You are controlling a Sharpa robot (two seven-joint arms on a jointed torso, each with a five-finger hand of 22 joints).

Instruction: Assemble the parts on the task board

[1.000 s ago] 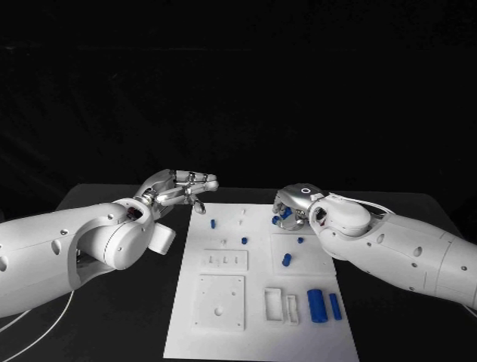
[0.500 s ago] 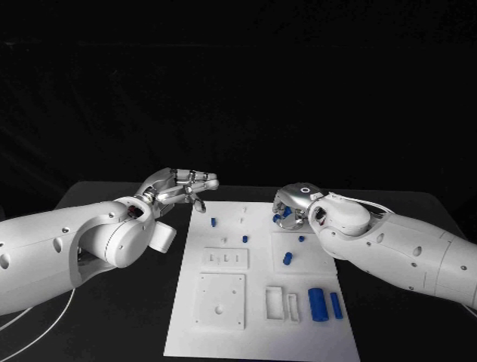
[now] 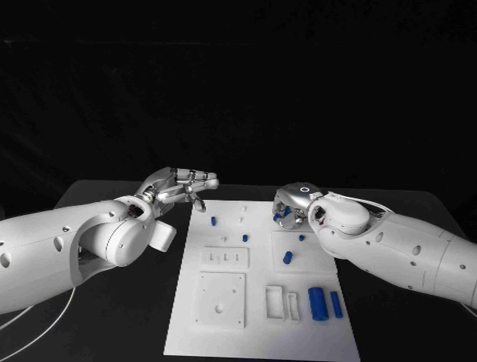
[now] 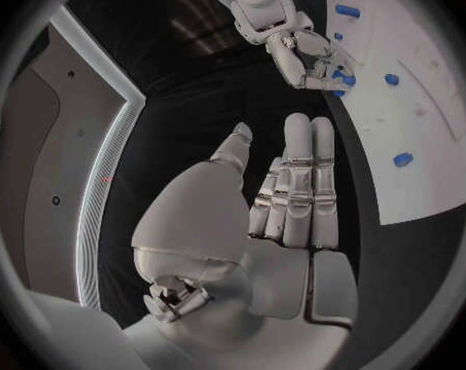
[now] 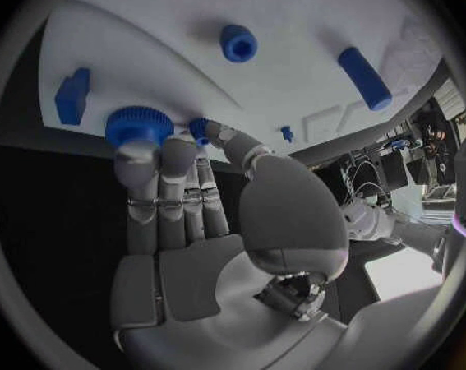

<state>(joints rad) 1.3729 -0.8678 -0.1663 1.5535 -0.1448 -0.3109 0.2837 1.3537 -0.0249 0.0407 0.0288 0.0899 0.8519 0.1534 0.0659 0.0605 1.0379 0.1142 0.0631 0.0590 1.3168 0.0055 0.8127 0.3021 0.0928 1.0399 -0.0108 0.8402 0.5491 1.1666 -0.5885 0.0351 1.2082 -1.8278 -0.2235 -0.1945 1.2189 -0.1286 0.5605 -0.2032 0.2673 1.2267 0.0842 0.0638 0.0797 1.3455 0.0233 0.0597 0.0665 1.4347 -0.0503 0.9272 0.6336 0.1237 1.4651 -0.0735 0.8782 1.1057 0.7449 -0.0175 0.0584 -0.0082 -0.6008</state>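
The white task board [image 3: 263, 302] lay on the desk [image 3: 119, 197] with blue parts [image 3: 318, 305] on it. The right robot hand [image 3: 290, 212] touched a blue knurled part [image 5: 139, 126] at its fingertips; whether it gripped it I cannot tell. The left robot hand [image 3: 184, 186] held nothing beside the board, fingers straight.

black table [image 3: 119, 317] under everything, matte, dark top showing both sides of the white plate. far edge runs straight across in head view, corners visible L + R. thin pale cable [image 3: 26, 328] lying on the table near the front-left, curving toward the edge. backdrop behind = plain black, no detail. table surface also shows as a dark band in left wrist view [image 4: 397, 263] and in right wrist view [image 5: 58, 214].
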